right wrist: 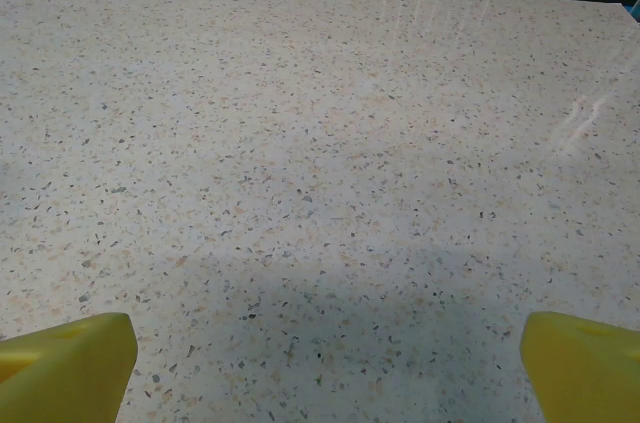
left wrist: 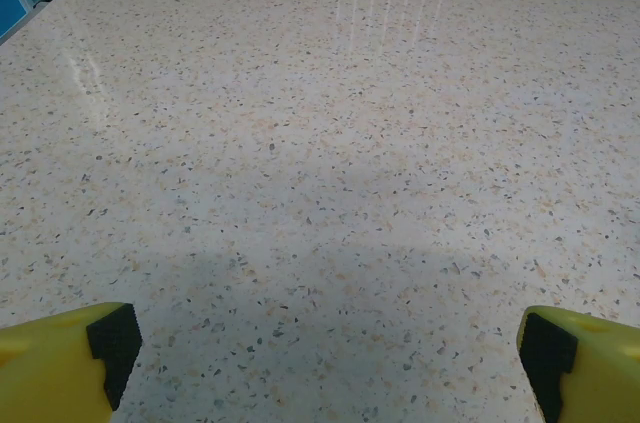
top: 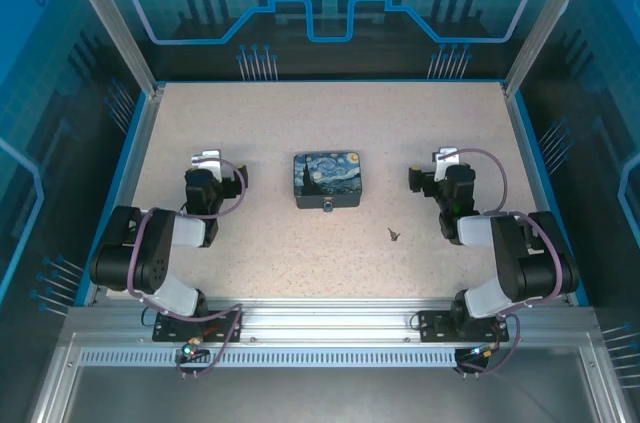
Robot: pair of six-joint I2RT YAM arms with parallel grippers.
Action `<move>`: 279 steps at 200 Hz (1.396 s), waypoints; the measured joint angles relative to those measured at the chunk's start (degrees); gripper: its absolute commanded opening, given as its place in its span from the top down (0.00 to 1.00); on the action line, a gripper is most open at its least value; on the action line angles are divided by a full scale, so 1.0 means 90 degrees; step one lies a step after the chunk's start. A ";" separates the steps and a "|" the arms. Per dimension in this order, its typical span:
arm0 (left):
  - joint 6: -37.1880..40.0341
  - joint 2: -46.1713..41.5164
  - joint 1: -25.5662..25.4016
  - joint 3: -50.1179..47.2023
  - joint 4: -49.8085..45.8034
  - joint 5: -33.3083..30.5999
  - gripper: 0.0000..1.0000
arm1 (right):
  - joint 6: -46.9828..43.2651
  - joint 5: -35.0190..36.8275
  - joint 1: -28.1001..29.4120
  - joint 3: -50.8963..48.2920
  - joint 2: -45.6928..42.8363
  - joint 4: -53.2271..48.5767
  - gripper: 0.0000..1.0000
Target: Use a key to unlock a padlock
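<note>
Left hand [left wrist: 322, 363]: released, yellow fingers [left wrist: 55, 363] spread wide with nothing between them but the bare speckled table [top: 250, 243]. It hangs over the left part of the table, well apart from every task item. Right hand [right wrist: 325, 368]: likewise released and empty, fingers spread wide over bare surface on the right side. Moving outward, the key [top: 394, 234] lies flat on the table, inboard of the right arm and nearer the arm bases than that hand, touched by nothing. The padlock [top: 327, 208] sits at the near edge of the painted tin [top: 328, 178] in the centre of the table, touching or just beside its front wall. Whether it hangs from a clasp on the tin cannot be told at this size, nor can the state of its shackle be read. Key and padlock lie apart from one another. Assessment: no step of the task shows as done; neither item is gripped and the key is not in the lock. Outstanding: pick up the key, probably with the nearer right hand; steady the padlock; insert, turn, free the shackle. The thin key lying flat looks an awkward pickup.
</note>
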 measured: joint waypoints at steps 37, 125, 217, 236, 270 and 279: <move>0.0000 0.0000 0.0000 0.0000 0.0000 0.0002 0.01 | 0.0000 -0.0002 0.0000 0.0000 0.0000 0.0002 0.00; 0.0000 0.0000 0.0000 0.0000 0.0000 0.0005 0.01 | 0.0000 -0.0148 -0.0007 0.0000 0.0000 0.0002 0.00; -0.0146 -0.0971 0.0000 0.0119 -0.0811 -0.0100 0.01 | 0.0488 -0.0034 -0.0049 0.0658 -0.2127 -0.2237 0.00; -0.0250 -0.1508 0.0000 0.0406 -0.1540 -0.0148 0.01 | 0.1231 -0.0143 -0.0175 0.1265 -0.2514 -0.3232 0.00; -0.0903 -0.2312 -0.0063 0.1484 -0.3597 -0.0136 0.01 | 0.2203 -0.0612 -0.0408 0.2140 -0.2603 -0.4872 0.00; -0.1151 -0.2448 -0.0141 0.1836 -0.4131 -0.0114 0.01 | 0.2322 -0.0884 -0.0401 0.2300 -0.2574 -0.5258 0.00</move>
